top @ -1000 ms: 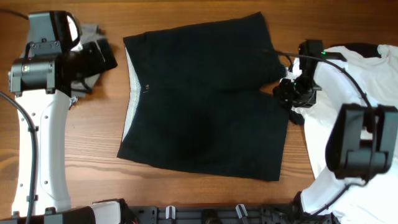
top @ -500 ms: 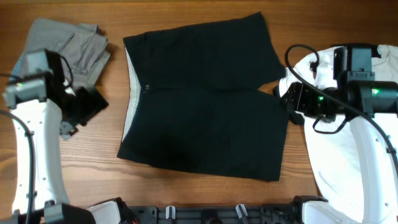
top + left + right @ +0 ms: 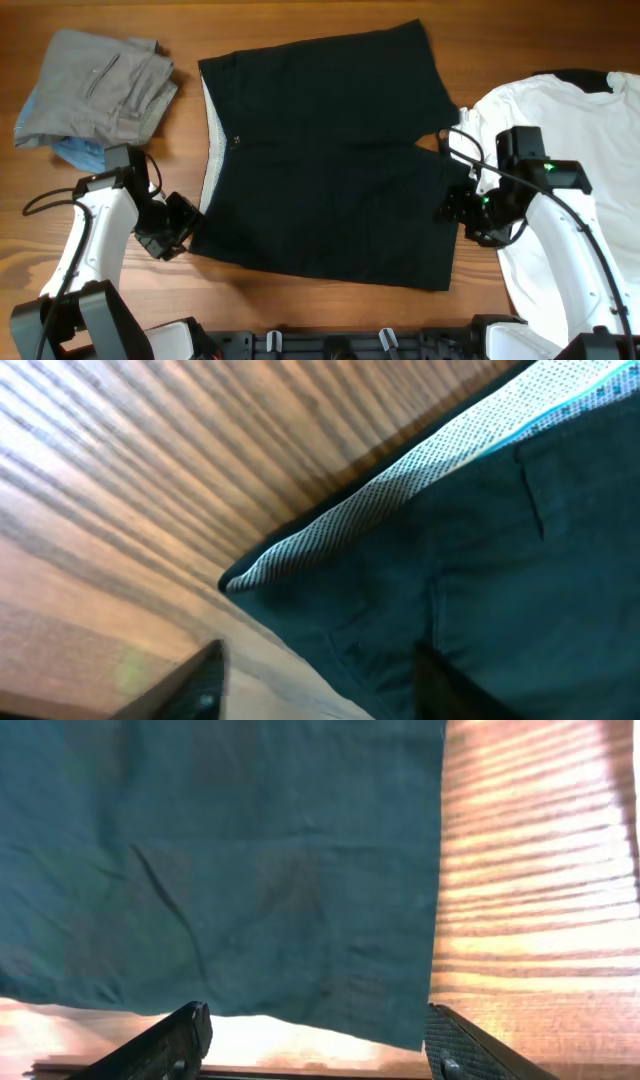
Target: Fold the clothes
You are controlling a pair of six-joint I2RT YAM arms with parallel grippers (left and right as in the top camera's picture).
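The black shorts (image 3: 330,150) lie spread flat in the middle of the table, with the pale speckled waistband lining (image 3: 207,150) along their left edge and both legs pointing right. My left gripper (image 3: 178,228) is low at the front waistband corner. In the left wrist view its jaws (image 3: 320,685) stand apart, one finger over wood and the other over black fabric, below the lining (image 3: 400,470). My right gripper (image 3: 455,210) is at the hem of the front leg. Its open jaws (image 3: 320,1045) straddle the hem corner (image 3: 400,1010) without touching it.
Folded grey trousers (image 3: 100,85) on a blue cloth (image 3: 75,152) lie at the back left. A large white T-shirt (image 3: 560,130) covers the right side, under my right arm. Bare wood (image 3: 300,305) runs along the front edge.
My left arm swung from the grey trousers to the shorts' front waistband corner, its jaws narrowing. My right arm moved forward along the leg hem, and its jaws widened.
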